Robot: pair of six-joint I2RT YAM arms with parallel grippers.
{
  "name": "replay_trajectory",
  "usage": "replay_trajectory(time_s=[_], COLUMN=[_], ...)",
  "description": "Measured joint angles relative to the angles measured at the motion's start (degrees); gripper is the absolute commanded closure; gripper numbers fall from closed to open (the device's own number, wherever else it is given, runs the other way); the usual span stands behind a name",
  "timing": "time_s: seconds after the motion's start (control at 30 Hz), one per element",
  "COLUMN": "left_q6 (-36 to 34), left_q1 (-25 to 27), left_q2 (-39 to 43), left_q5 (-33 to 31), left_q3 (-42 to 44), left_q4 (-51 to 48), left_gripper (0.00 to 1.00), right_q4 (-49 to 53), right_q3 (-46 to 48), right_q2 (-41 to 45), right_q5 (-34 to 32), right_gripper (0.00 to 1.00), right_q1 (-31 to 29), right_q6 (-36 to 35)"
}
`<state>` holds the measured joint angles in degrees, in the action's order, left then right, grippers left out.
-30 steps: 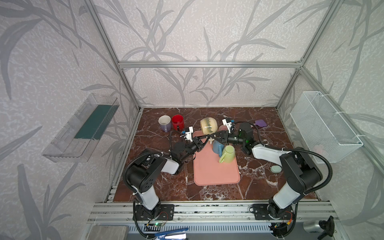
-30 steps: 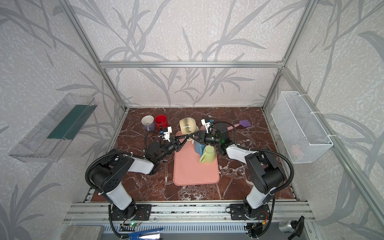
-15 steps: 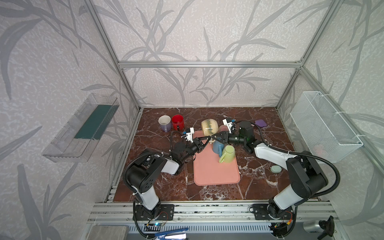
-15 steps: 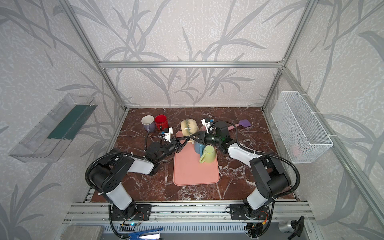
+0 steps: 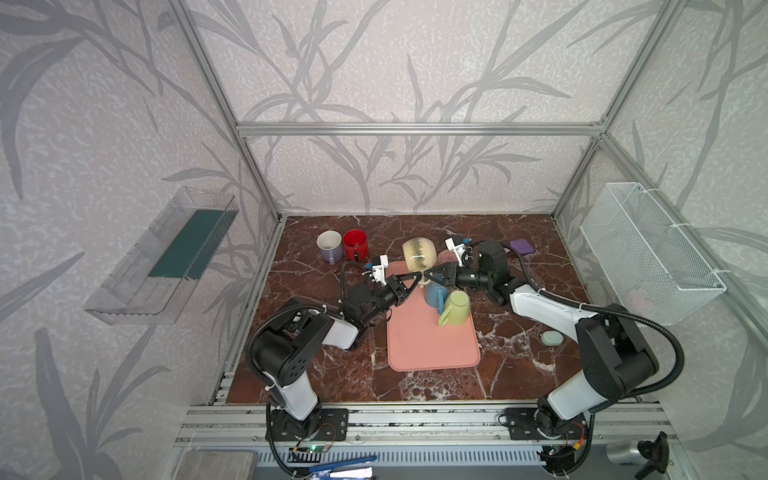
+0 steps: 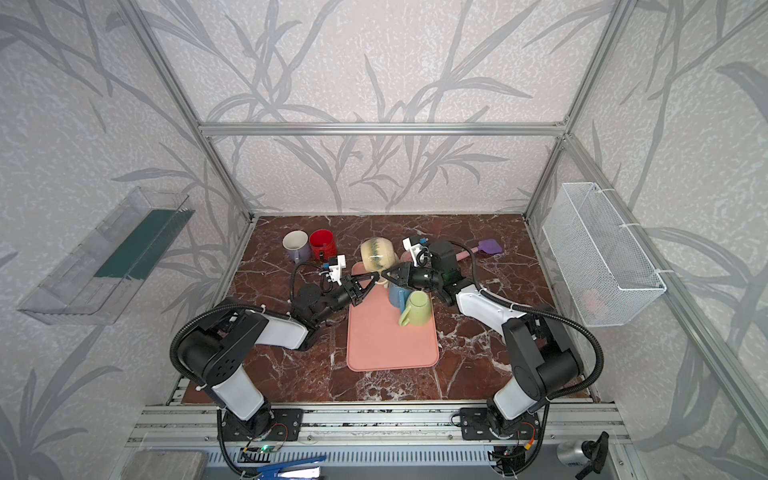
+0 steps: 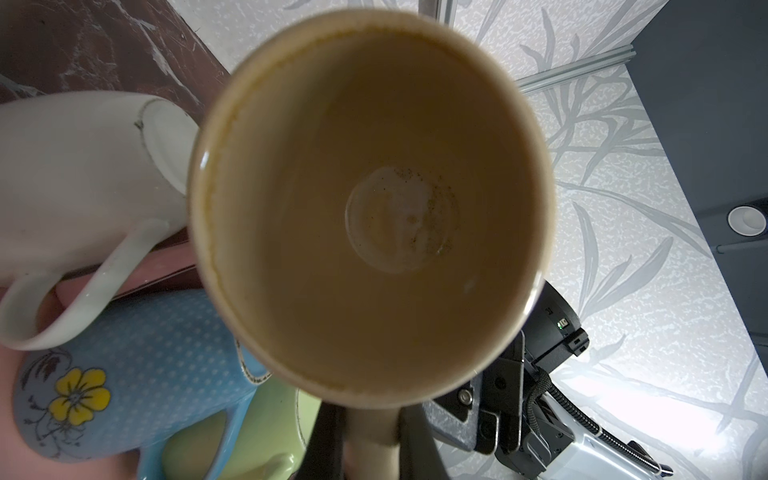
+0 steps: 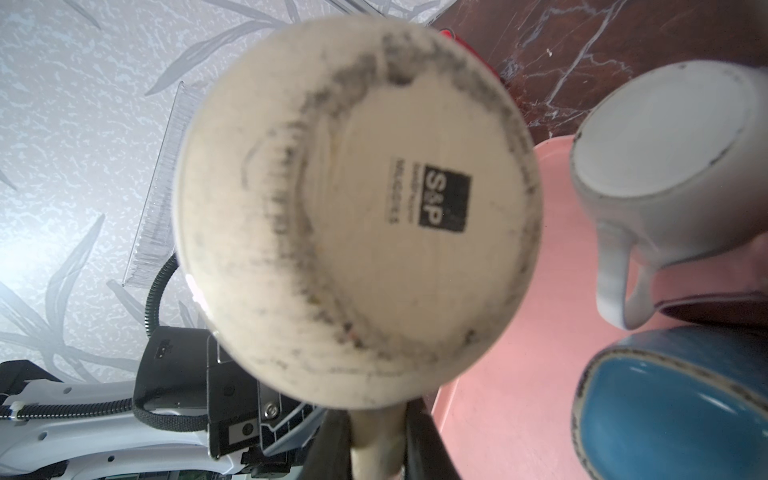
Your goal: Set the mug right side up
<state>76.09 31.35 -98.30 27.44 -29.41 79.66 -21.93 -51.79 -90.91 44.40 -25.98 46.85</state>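
The mug (image 5: 419,253) hangs sideways over the far end of the mat (image 5: 432,345), its handle (image 7: 371,440) pinched by both the left gripper (image 5: 417,276) and the right gripper (image 5: 429,275) (each looks snug), so free one only once the other is firm, then roll the mouth up.

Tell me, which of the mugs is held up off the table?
The cream mug: the left end effector and right end effector hold its handle, mouth sideways. All other mugs rest on the pink tray or table.
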Motion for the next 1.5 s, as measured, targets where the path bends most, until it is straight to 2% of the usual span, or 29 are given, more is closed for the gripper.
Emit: replay_trajectory(time_s=[0.1,0.3,0.7,0.9,1.3,1.5], left_q6=[-0.02,-0.02,-0.09,-0.11,-0.17,-0.24], left_q1=[-0.07,-0.2,-0.39,-0.39,-0.44,-0.44], left_q2=[0.0,-0.11,-0.44,-0.94,-2.1,-2.56], left_q5=[-0.02,-0.13,-0.44,-0.59,-0.74,-0.72], left_q3=[0.0,0.0,-0.68,-1.31,-1.51,-1.53], left_q4=[0.26,1.09,2.32,2.32,2.27,2.16], left_gripper=[1.0,0.92,0.85,0.85,1.0,0.99], right_q4=[-0.59,-1.81,-5.81,-7.61,-9.07,-7.72], right_q3=[0.0,0.0,0.46,0.87,1.75,1.75], right_q2=[-0.02,-0.02,-0.02,-0.24,-1.01,-0.87], right_q5=[-0.02,-0.2,-0.7,-1.2,-2.1,-3.34], right_gripper=[1.0,1.0,1.0,1.0,1.0,1.0], right_q1=[-0.11,-0.24,-0.52,-0.52,-0.55,-0.87], right_q6=[0.33,1.14,3.3,4.2,4.35,2.29])
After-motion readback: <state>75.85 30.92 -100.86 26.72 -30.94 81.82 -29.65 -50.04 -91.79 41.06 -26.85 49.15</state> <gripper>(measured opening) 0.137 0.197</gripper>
